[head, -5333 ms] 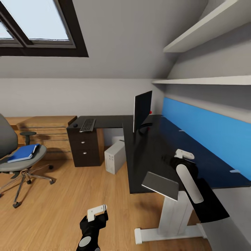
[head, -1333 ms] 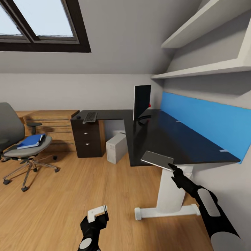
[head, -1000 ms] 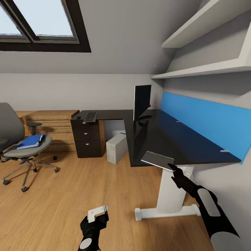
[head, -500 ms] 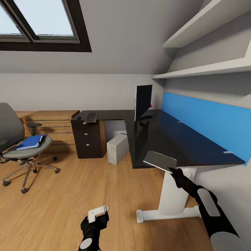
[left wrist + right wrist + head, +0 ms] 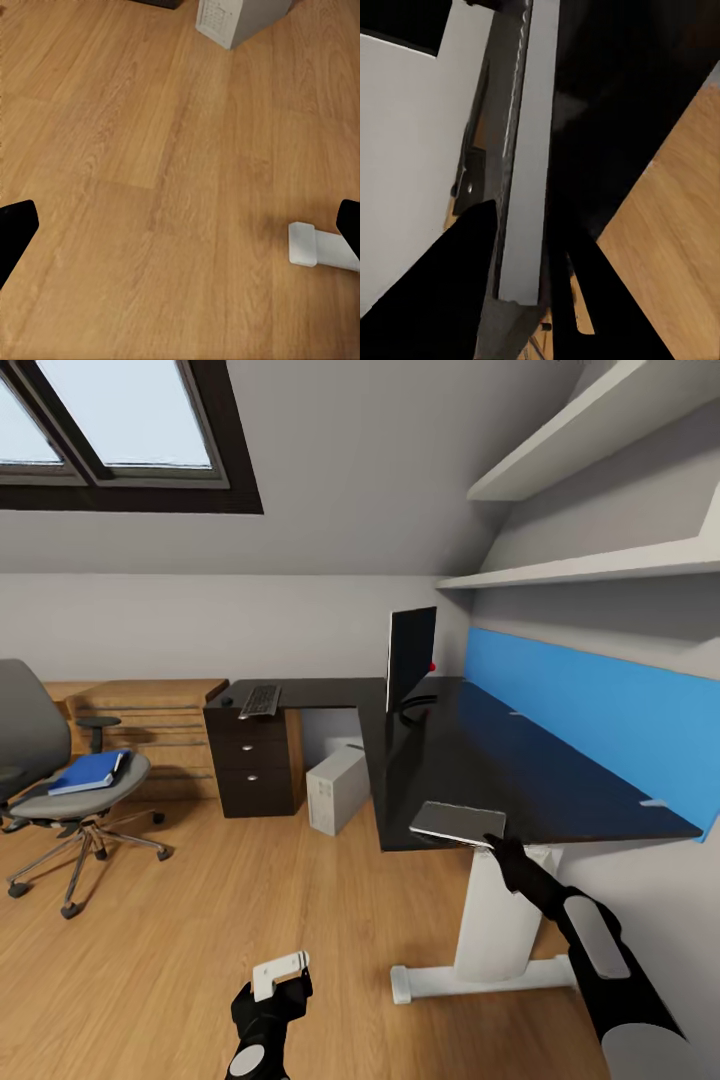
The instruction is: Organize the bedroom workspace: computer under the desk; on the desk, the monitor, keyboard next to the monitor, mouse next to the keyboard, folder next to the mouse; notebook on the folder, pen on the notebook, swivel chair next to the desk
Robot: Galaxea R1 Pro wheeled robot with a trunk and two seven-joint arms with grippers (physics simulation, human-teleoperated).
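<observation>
**Black arms with pale grey and white fittings**

The right arm (image 5: 590, 950) is matt black and rounded, with a long pale grey oval panel set into its upper face. It narrows toward the wrist into the slim black right gripper (image 5: 497, 844). The left gripper (image 5: 272, 985) is black and blocky, capped by a small white rectangular piece, with a grey round disc on the wrist behind it. Its fingertips (image 5: 16, 229) are plain flat black pads.
</observation>
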